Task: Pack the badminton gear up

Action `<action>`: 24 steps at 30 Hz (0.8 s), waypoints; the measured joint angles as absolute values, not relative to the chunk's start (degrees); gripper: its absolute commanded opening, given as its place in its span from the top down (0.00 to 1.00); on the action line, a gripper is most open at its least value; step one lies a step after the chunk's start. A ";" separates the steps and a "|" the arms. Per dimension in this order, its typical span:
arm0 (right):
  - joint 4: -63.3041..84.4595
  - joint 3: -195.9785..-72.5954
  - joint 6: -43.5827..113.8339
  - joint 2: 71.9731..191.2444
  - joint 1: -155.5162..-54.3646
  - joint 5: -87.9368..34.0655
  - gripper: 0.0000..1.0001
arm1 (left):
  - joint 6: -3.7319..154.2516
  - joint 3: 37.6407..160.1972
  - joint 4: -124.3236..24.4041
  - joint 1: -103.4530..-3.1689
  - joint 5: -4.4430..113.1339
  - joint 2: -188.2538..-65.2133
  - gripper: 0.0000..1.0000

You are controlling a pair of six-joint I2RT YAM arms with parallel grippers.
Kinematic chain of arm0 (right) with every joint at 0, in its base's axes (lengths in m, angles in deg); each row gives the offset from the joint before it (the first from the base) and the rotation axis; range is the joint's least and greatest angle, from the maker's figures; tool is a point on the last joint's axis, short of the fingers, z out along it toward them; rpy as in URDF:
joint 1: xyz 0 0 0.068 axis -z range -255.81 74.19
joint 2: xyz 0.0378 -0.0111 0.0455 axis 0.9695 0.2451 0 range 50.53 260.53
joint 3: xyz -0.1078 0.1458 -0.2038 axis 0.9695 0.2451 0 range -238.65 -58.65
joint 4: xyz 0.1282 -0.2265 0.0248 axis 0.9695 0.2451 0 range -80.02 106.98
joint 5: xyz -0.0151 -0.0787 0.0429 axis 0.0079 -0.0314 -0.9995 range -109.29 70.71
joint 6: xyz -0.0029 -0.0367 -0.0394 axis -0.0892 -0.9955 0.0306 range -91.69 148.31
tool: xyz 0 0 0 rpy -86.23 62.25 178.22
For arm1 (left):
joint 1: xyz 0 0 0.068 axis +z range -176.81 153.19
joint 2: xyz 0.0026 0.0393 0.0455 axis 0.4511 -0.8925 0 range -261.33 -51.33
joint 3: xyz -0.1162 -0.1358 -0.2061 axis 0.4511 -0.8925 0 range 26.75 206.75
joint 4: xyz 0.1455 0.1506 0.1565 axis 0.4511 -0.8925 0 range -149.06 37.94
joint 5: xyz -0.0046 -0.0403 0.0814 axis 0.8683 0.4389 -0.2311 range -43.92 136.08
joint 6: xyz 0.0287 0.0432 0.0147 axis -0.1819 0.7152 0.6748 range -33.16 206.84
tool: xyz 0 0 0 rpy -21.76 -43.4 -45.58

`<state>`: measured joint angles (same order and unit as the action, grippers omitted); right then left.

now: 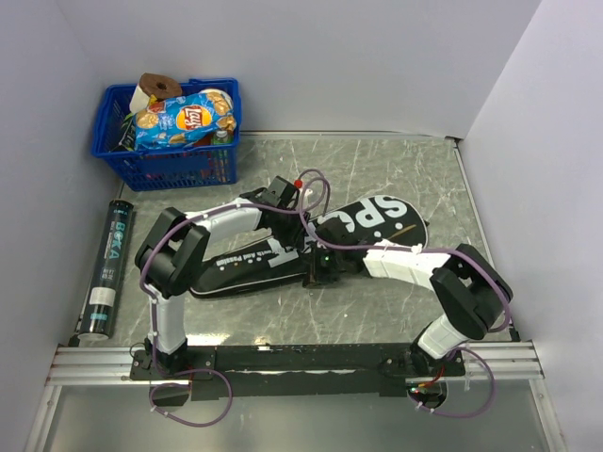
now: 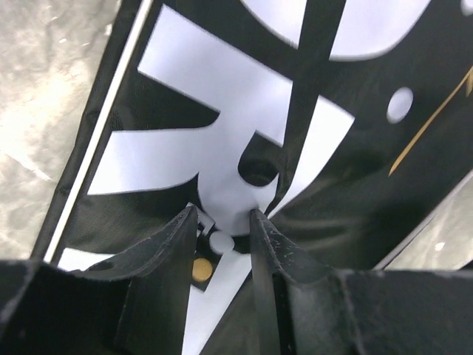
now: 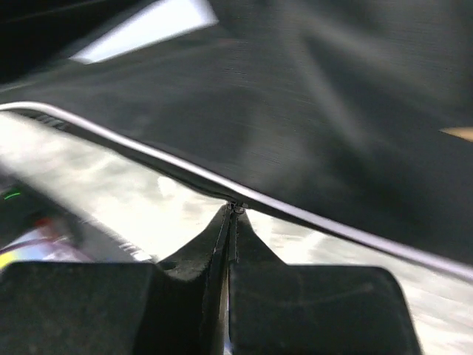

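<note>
We are judging the zip-closing step in hand: the cover (image 1: 311,247) is lying mid-tabletop (image 1: 377,169), our right claw (image 3: 235,211) pinching the zipper pull (image 3: 236,208) at its edge, our left claw (image 2: 222,222) half-spread, pressing the fabric; next calls for a steady pull along the seam.

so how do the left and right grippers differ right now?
Left gripper: jaws part open, pressing down on the flat top of the racket cover, over its white lettering. Right gripper: jaws shut tight, pinching something small at the cover's piped edge, maybe the zipper pull, but too small to tell. Left works mid-panel; right works the rim next to the marble table. Shared: both are on the same black cover.
</note>
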<state>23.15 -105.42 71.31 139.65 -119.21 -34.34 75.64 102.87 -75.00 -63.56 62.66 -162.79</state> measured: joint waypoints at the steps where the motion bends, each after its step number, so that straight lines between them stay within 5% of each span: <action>1: 21.51 -104.83 72.34 139.65 -119.58 -35.52 1.00 | 74.98 102.87 -74.63 -63.61 62.97 -162.79 0.62; 7: 9.12 -98.66 79.42 139.63 -121.11 -41.08 1.00 | 69.78 102.87 -71.35 -64.39 65.85 -162.79 0.61; 15: 5.29 -92.54 82.05 135.98 -120.46 -41.51 1.00 | 66.26 103.09 -70.26 -65.12 67.12 -160.60 0.47; 24: 12.14 -84.74 77.06 124.70 -104.59 -42.69 1.00 | 67.55 106.39 -81.97 -65.07 51.10 -146.70 0.40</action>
